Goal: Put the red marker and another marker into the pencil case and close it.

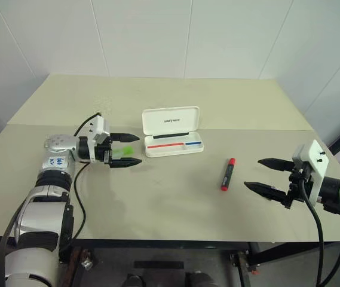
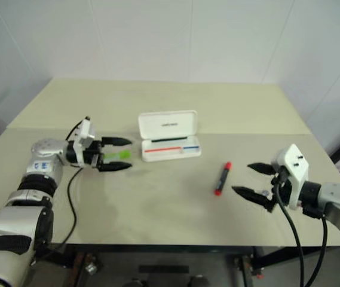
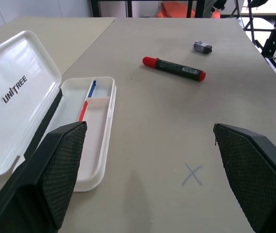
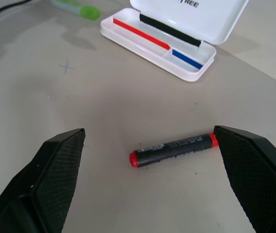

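A pale beige worktop stood against white panelled walls. On it the pencil case lay open, lid raised toward the wall. The red marker lay to its right, well apart. The green marker lay just left of the case. The left arm reached in level from the left, its left hand spread wide above the green marker, gripping nothing. The right hand pointed toward the red marker, fingers wide apart and empty.
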Robot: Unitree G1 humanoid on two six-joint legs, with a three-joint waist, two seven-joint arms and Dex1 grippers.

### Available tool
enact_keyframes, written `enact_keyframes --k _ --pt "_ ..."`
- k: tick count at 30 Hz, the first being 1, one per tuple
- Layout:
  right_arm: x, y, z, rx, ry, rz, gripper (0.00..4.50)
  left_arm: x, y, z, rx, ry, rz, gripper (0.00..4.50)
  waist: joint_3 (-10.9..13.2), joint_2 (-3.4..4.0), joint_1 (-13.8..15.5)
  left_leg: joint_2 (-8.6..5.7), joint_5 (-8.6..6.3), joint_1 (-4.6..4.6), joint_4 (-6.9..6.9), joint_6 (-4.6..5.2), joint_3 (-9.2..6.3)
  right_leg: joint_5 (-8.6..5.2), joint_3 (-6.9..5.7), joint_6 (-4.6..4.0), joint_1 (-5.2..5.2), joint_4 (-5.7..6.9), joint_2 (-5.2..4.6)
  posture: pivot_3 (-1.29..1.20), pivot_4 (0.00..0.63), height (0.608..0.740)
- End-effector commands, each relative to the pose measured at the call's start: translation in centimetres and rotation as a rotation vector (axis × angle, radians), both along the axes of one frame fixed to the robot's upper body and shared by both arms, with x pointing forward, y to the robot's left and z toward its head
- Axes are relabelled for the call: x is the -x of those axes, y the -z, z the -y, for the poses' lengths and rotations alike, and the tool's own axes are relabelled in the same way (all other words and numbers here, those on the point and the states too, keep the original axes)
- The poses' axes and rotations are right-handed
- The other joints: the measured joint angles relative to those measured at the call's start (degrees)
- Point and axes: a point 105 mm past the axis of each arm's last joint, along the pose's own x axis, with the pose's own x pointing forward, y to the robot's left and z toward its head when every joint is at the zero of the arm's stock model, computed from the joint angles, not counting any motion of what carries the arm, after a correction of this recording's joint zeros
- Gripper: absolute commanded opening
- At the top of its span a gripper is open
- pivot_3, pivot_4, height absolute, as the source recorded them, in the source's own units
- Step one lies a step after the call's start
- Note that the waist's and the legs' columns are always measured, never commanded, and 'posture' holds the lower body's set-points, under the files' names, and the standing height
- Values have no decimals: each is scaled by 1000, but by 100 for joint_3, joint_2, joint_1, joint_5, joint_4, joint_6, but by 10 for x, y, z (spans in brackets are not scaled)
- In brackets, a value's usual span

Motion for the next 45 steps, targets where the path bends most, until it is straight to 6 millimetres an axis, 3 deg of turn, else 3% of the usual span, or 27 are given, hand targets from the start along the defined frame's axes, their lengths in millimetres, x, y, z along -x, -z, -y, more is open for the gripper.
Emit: enact_keyframes --k 1,6,12,20,23,34,41,45 --pt "6 -15 -9 -35 -2 76 4500 -1 -11 1 -10 19 30 4489 0 0 1 0 0 0 1 0 0 0 0 0 0 1 0 0 150 740" --pt "5 -14 -19 -70 7 97 4500 -3 -8 8 -29 21 15 4489 0 0 29 1 0 0 4 0 -1 1 0 1 0 5 -1 0 150 740" --pt "7 -14 -33 -105 6 115 4500 -21 -7 25 -89 -67 30 4489 1 -1 79 -2 0 -3 6 0 -2 1 -1 2 0 4 0 0 150 740" --pt "9 -8 -38 -148 66 134 4500 -40 4 73 -128 -124 -5 4489 2 -3 84 -12 0 -14 8 0 -5 7 1 13 -1 -7 -2 0 150 740" --pt "15 -2 -39 -151 90 127 4500 -48 16 81 -177 -199 -27 4489 2 -4 81 -13 0 -14 7 0 -6 7 0 14 -1 -9 -1 0 150 740" --pt "33 7 -33 -150 176 113 4500 -66 35 82 -322 -386 -6 4489 3 -6 79 -11 0 -10 11 0 -1 10 12 21 -1 0 9 0 150 740" --pt "32 6 -31 -144 184 115 4500 -63 58 72 -427 -413 -76 4489 3 -5 78 -12 0 -8 9 0 1 10 14 21 -1 -2 10 0 150 740" --pt "31 3 -29 -136 184 116 4500 -63 59 71 -421 -410 -79 4489 3 -6 77 -11 0 -4 8 0 4 10 15 21 2 -2 10 0 150 740"
